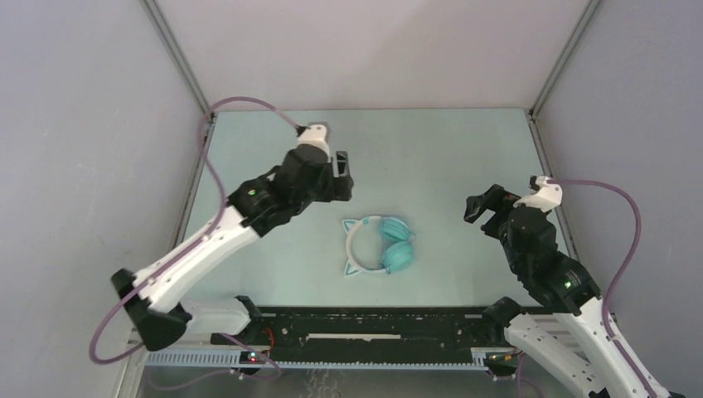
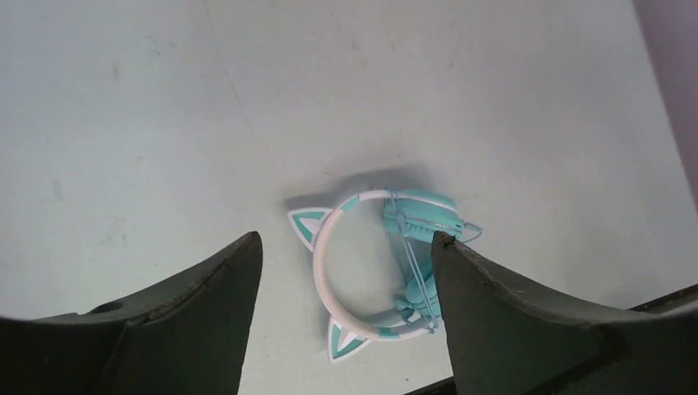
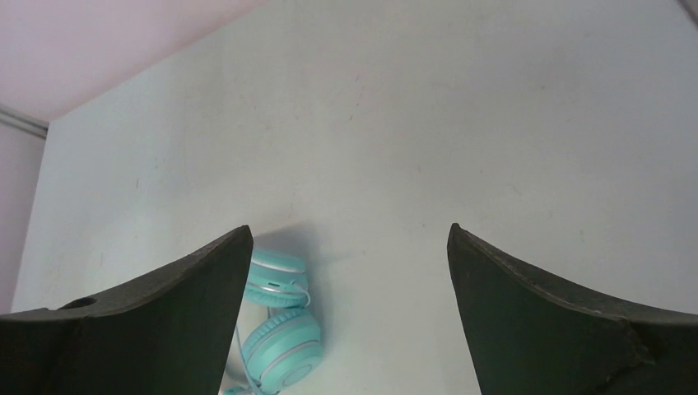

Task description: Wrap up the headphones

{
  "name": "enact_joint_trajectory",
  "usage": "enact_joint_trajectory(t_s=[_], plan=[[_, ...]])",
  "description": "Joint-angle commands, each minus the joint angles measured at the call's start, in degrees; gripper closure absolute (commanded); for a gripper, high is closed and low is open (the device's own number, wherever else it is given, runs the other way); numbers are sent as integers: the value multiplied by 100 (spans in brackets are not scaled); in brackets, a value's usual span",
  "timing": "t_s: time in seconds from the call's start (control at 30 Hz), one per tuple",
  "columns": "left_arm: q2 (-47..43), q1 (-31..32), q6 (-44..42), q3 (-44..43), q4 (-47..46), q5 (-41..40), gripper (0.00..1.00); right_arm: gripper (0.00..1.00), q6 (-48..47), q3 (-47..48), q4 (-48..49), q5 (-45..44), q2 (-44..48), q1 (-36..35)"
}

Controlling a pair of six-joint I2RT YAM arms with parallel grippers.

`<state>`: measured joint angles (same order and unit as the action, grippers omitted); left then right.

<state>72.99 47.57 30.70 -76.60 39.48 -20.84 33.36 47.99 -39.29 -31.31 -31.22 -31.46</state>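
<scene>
- The headphones (image 1: 379, 245) lie flat on the pale table (image 1: 431, 141), a little below the centre of the top view, with the white headband to the left and the two teal ear cups (image 1: 399, 258) close together to the right
- In the left wrist view the thin teal cable (image 2: 409, 262) runs in several strands from one cup to the other, so I judge the wrapping is nearly done; whether the cable end is tucked in I cannot tell
- The left gripper (image 2: 346, 240) is spread wide and pinches nothing, up and left of the headphones in the top view
- The right gripper (image 3: 350, 232) is also spread and empty, well apart at the right
- No container shows in any view
</scene>
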Motion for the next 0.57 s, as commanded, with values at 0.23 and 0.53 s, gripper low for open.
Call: enact_joint_trajectory(t_s=[0.23,0.53], plan=[[-2082,-106,357,652,889,-2048,15,2,-159,91,-315,-736,-362,44],[-3180,-147,1315,1736,967,-2288,15,3,70,-76,-199,-612,-524,44]])
